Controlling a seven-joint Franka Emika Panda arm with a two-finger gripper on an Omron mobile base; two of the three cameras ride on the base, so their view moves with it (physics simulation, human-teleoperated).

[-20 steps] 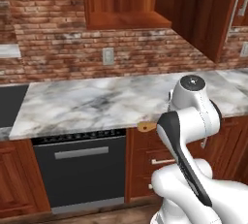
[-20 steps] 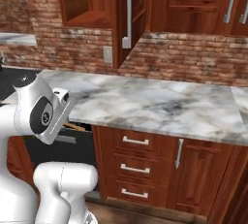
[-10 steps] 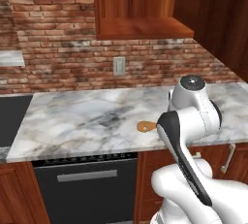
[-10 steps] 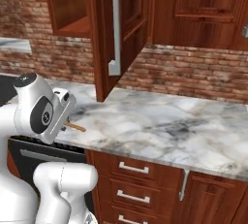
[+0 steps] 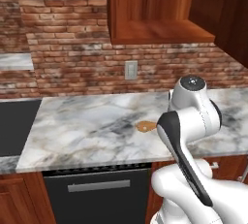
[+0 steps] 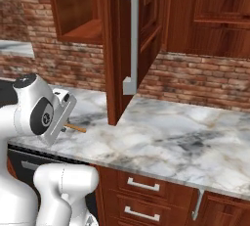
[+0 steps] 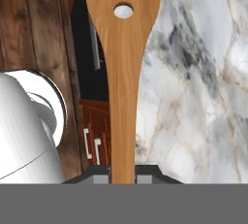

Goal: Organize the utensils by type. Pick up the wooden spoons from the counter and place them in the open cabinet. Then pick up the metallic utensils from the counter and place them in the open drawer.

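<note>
Since the earlier frames the whole scene has grown larger in both base views, so the base has driven toward the counter [image 5: 87, 126]; the arm keeps its folded pose and still carries the same wooden spoon [image 7: 123, 72].

Left base view: the open cabinet [image 5: 160, 29] now sits at top centre, its wooden shelf bare at the front. Below it runs the brick wall with a wall outlet [image 5: 130, 70], then the white-grey marble slab. A small tan end of the spoon pokes out from behind the white arm, over the marble near its middle. A dark dishwasher front [image 5: 97, 194] sits under the counter edge.

Right base view: the cabinet's door [image 6: 128, 44] stands swung out, edge-on, with a silver bar handle [image 6: 130, 34]. The spoon's thin brown stem juts from the hand, above the marble's near-left part. Drawers [image 6: 146, 195] with silver pulls sit below the slab.

Hand view: the spoon is pale tan wood with fine grain, a long flat handle widening into a paddle-like end pierced by one round hole. It runs straight up from the gripper [image 7: 123, 177], whose fingers are pinched narrowly against the handle's base, gripping it. Behind it lie marble on one side, dark floor and reddish-brown cabinet fronts on the other.
</note>
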